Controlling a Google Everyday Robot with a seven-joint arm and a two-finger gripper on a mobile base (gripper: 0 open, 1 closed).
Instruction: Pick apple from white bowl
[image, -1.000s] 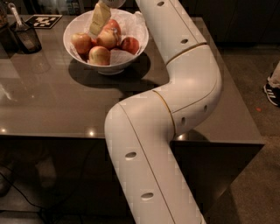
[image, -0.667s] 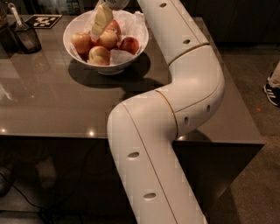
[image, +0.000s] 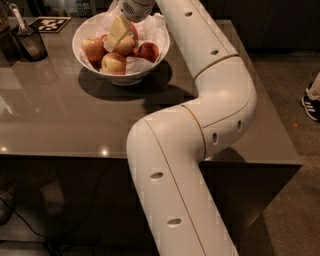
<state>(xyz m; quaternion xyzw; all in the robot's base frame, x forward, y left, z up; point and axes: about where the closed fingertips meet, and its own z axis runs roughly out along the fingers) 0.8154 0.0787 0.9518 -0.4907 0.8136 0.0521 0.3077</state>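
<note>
At the far end of the glossy grey-brown bench (image: 65, 110), left of centre: large round white bowl (image: 131, 74), upright on its small foot, mouth facing up, lined with crumpled white paper (image: 152, 27).

End effector (image: 115, 37): inside the bowl's rim, hanging from the white jointed robot arm (image: 220, 95), which comes in from the lower right and bends over the bench. Its pale cream tip slants down and to the left and lies against the top of the central red-yellow apple (image: 127, 46). Spread or pressed together: cannot tell from this view. No apple is seen lifted clear of the pile.

Apples: at least five visible, all in the bowl.
- The central one, under the tip.
- A reddish apple at the left (image: 93, 48).
- A yellow-red apple at the front (image: 114, 63).
- A darker red apple at the right (image: 148, 51).
- A reddish apple behind the central one.

The apples touch one another. All are near-round, so no long axis can be read; stem direction of the central apple cannot be told, as it is partly covered.

Also on the bench: small dark container with a utensil (image: 31, 44), well left of the bowl, and a black-and-white square marker (image: 49, 24) behind it.
</note>
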